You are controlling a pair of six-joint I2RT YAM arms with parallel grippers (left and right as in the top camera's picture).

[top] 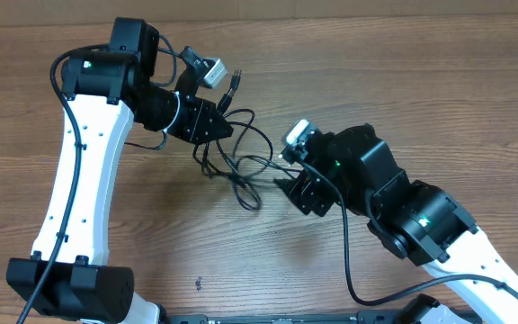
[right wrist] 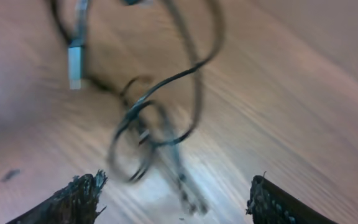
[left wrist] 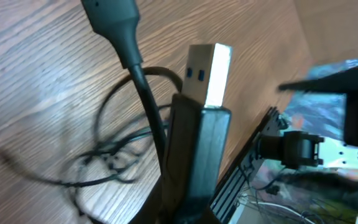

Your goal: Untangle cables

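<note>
Cables: a loose knot of thin black cords hung in the air between the two arms, with several strands running up to the left jaws.
Left jaws: clenched, apparently pinching a cord; a silvery plug stood up just beside them.
Right jaws: released, spread wide, holding nothing.
Key relation: the knot lay straight ahead of the right jaws and near them, its loops trailing away toward the left jaws.
Nearer arm: right, to the free loops.
Next move, judged: the right jaws needed to drop forward onto one loop and draw it away from the left's pinch.

Two arms, one tangle of cables (strand count unclear).
</note>
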